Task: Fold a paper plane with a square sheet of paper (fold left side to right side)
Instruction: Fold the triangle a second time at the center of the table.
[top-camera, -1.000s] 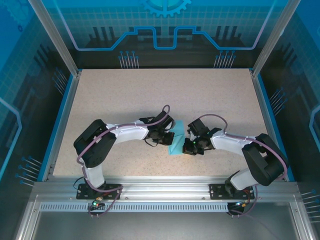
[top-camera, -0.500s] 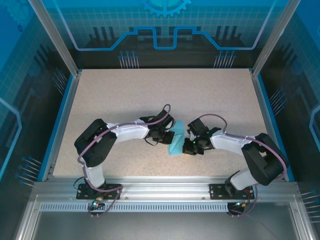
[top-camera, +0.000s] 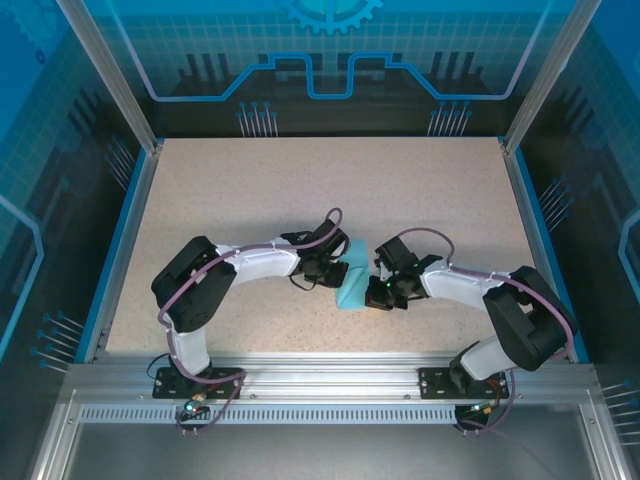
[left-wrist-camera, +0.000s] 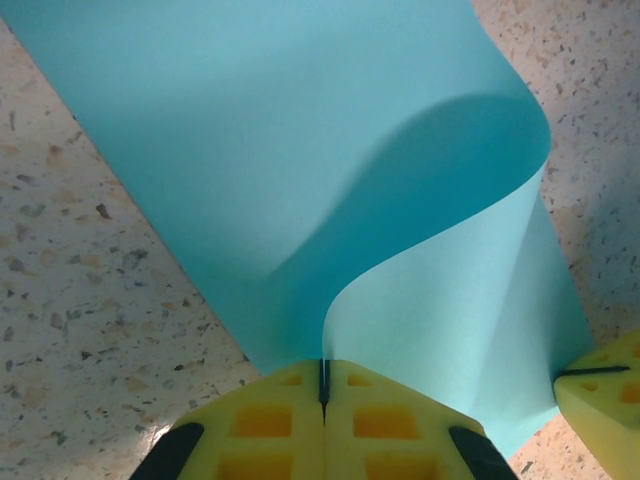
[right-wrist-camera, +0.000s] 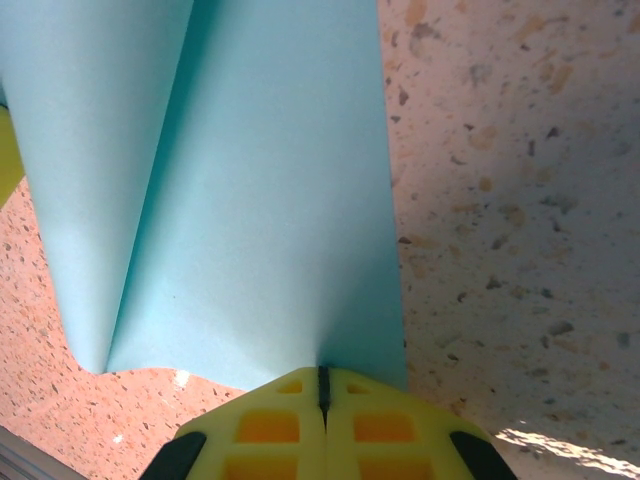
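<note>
Right end effector pinches the cyan paper (visibly bowed).

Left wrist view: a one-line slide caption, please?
Curled cyan sheet, its edge pinched in the shut left hand, on the speckled table.

We look down on a speckled beige tabletop, edged left and right by blue trim. Along the near side we see aluminium rails, with a slotted strip just below them. Two aluminium posts slant up from the far corners. Behind them stands a back panel printed with a blue grid, circuit lines and a gear at the top. Similar dark-blue panels close off both sides. Up close, the stone-like flecks in the surface are sharp, and a bright patch of light falls across the near corner.
</note>
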